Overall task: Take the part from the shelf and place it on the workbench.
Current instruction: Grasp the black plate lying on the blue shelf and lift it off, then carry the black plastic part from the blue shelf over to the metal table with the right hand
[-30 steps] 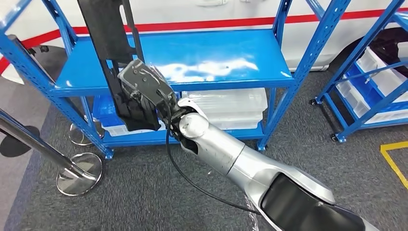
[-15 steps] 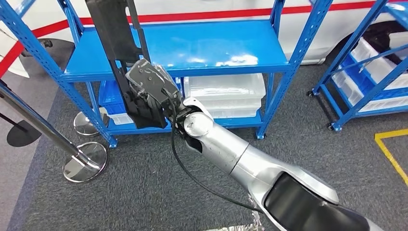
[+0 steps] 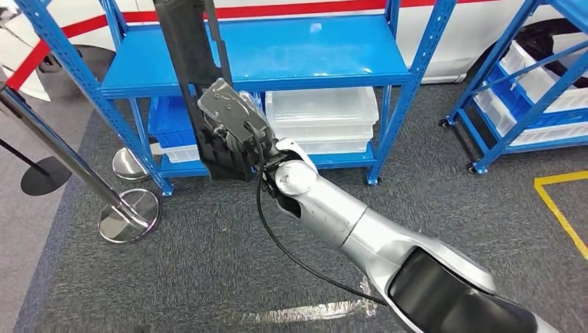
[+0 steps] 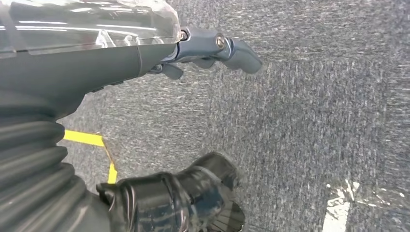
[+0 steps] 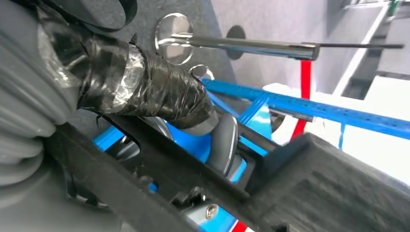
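Part off the shelf, up in the right hand!
The right hand (image 3: 229, 132) gripped the long black part (image 3: 197, 76), held upright before the blue shelf (image 3: 277, 59); the left hand (image 4: 212, 48) hung with fingers apart, holding nothing.

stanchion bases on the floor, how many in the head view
3: a chrome one at the near left pole, a second chrome one behind the shelf's left leg, a dark one far left. Others may be hidden.

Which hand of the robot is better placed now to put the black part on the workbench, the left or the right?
Probably the right. The right hand already grips the long black part in front of the blue shelf. The left hand hangs over the grey carpet and holds nothing.
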Controlling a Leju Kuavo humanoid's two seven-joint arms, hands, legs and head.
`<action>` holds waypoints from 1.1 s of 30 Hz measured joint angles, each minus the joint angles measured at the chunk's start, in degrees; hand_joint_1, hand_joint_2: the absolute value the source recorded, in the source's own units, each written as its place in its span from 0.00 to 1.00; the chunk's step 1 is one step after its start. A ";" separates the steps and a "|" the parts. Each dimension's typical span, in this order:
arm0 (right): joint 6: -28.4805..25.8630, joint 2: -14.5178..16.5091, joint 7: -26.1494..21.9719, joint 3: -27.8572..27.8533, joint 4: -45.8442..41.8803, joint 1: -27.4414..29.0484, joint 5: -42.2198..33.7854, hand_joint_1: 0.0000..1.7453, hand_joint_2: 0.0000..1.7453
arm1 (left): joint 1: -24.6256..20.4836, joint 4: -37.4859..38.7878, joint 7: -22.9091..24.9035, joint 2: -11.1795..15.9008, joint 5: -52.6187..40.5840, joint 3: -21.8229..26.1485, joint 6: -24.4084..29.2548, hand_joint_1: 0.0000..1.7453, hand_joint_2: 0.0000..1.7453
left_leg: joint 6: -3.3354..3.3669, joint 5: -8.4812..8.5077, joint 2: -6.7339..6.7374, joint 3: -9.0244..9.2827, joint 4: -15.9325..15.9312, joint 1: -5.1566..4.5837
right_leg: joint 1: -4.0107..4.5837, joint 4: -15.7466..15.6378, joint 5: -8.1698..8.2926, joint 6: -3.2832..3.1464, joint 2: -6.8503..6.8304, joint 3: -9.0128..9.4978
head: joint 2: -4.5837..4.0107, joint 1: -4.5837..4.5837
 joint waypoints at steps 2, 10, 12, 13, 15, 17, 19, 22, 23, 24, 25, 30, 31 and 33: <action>-0.86 -1.11 0.39 0.00 -0.83 0.31 0.36 1.00 1.00 | 0.06 0.02 0.03 -0.21 -0.24 -0.04 0.07 0.00 1.00 | 0.86 1.15 0.21 -0.84 -0.33 0.20 | 0.05 -0.14 0.40 0.65 0.16 -0.44 | 0.00 -0.02; -2.33 -5.81 1.33 -0.09 -4.30 2.11 1.67 1.00 1.00 | 0.02 0.04 -0.38 -0.35 -1.65 -0.38 0.01 0.00 1.00 | 2.24 5.88 0.84 -6.54 -0.08 0.29 | -0.46 15.19 -8.58 1.85 0.43 -1.41 | 0.00 0.57; -1.97 -6.71 1.37 -0.28 -5.45 2.55 1.56 1.00 1.00 | 0.08 0.04 -0.54 -0.35 -1.87 -0.53 0.00 0.00 1.00 | 1.84 6.61 0.81 -7.83 0.38 0.22 | -0.41 7.87 -7.33 1.52 0.52 4.29 | 0.00 0.57; -1.73 -7.00 1.40 -0.45 -6.05 2.70 1.42 1.00 1.00 | 0.11 0.04 -0.56 -0.35 -1.93 -0.59 -0.01 0.00 1.00 | 1.57 7.02 0.85 -8.28 0.50 0.19 | -0.31 4.23 -7.73 1.25 0.61 6.67 | 0.00 0.52; -1.41 -7.46 1.45 -0.83 -6.93 2.98 1.14 1.00 1.00 | 0.06 0.04 -0.57 -0.35 -1.98 -0.68 -0.02 0.00 1.00 | 0.96 8.03 0.93 -8.73 0.26 0.22 | 0.10 0.50 -8.38 0.77 0.73 8.50 | 0.00 0.51; -1.33 -7.93 1.50 -1.04 -7.44 3.35 1.12 1.00 1.00 | 0.07 0.04 -0.46 -0.33 -1.98 -0.74 0.00 0.00 1.00 | 0.33 8.57 0.86 -9.02 -0.08 0.44 | 0.18 -0.43 -7.41 0.10 0.57 8.13 | 0.00 0.55; -1.35 -8.26 1.59 -1.06 -7.92 3.68 1.41 1.00 1.00 | 0.22 0.05 -0.14 -0.30 -1.98 -0.80 0.05 0.00 1.00 | -0.26 5.83 0.71 -10.23 2.33 0.55 | -0.07 -1.21 -6.47 -0.86 0.35 7.63 | 0.00 0.40; -1.59 -8.60 1.64 -1.08 -8.77 3.89 1.73 1.00 1.00 | 0.36 0.08 0.35 -0.30 -2.07 -0.86 0.06 0.00 1.00 | -0.83 -1.38 0.64 -13.10 13.03 0.65 | -0.11 -0.97 -5.21 -1.57 0.25 5.95 | 0.00 0.21; -1.81 -8.75 1.68 -1.10 -9.11 4.01 1.75 1.00 1.00 | 0.35 0.08 0.42 -0.29 -2.13 -0.90 0.06 0.00 1.00 | -0.89 -2.17 0.64 -13.31 15.61 0.66 | -0.06 -0.73 -4.89 -1.59 0.25 5.32 | 0.00 0.22; -2.13 -8.94 1.76 -1.15 -9.51 4.21 1.75 1.00 1.00 | 0.33 0.09 0.45 -0.27 -2.20 -0.98 0.05 0.00 1.00 | -0.86 -1.79 0.64 -12.62 16.32 0.63 | -0.02 -0.44 -4.63 -1.57 0.25 4.70 | 0.00 0.20; -2.55 -9.16 1.87 -1.20 -10.00 4.47 1.75 1.00 1.00 | 0.33 0.09 0.44 -0.25 -2.31 -1.10 0.05 0.00 1.00 | -0.72 -0.54 0.63 -10.88 14.82 0.59 | 0.00 -0.12 -4.43 -1.52 0.26 4.12 | 0.00 0.19; -5.31 -10.45 2.33 -2.57 -12.91 5.75 1.67 1.00 1.00 | 0.09 0.08 -0.31 0.05 -3.39 -1.56 0.42 0.00 1.00 | 0.66 1.19 0.42 -0.99 0.22 -0.29 | -0.06 0.50 -3.16 -0.40 0.15 2.43 | 0.00 0.25; -5.60 -10.71 2.36 -2.96 -13.40 6.04 1.57 1.00 1.00 | 0.10 0.08 -0.47 0.05 -3.70 -1.62 0.68 0.00 1.00 | 0.85 1.45 0.39 -1.10 -0.26 -0.41 | -0.16 0.32 -2.76 -0.04 0.13 2.39 | 0.00 0.24; -5.98 -11.43 2.39 -3.70 -14.30 6.71 1.28 1.00 1.00 | 0.14 0.09 -0.68 0.07 -4.16 -1.77 1.09 0.00 1.00 | 1.52 2.41 0.52 -1.24 -1.07 -0.12 | -0.17 0.62 -3.12 0.64 0.22 1.96 | 0.00 0.28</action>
